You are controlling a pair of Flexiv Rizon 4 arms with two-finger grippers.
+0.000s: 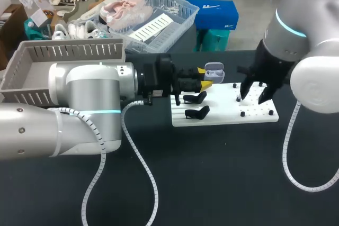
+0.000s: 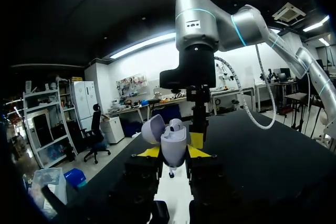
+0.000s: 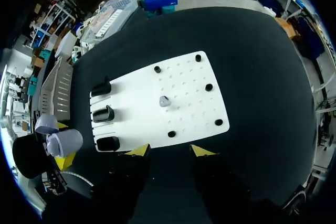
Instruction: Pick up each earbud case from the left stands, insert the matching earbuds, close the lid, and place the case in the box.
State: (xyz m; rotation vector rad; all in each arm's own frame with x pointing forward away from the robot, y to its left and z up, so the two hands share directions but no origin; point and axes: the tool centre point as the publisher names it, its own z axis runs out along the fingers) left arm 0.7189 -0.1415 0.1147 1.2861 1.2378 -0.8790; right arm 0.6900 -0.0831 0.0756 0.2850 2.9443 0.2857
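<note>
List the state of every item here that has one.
Pale purple earbud case: lid open, an earbud showing inside.
Left gripper: shut on the case.
Right gripper: open, empty.
Three black stands: all empty.
Loose pale earbud: standing in a peg holder on the white board.

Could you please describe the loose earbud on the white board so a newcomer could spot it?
Find the white board in the middle of the dark table. Near its centre, among the black pegs and ahead of the right hand, stands the earbud: the only small pale piece there; everything else on it is black.
</note>
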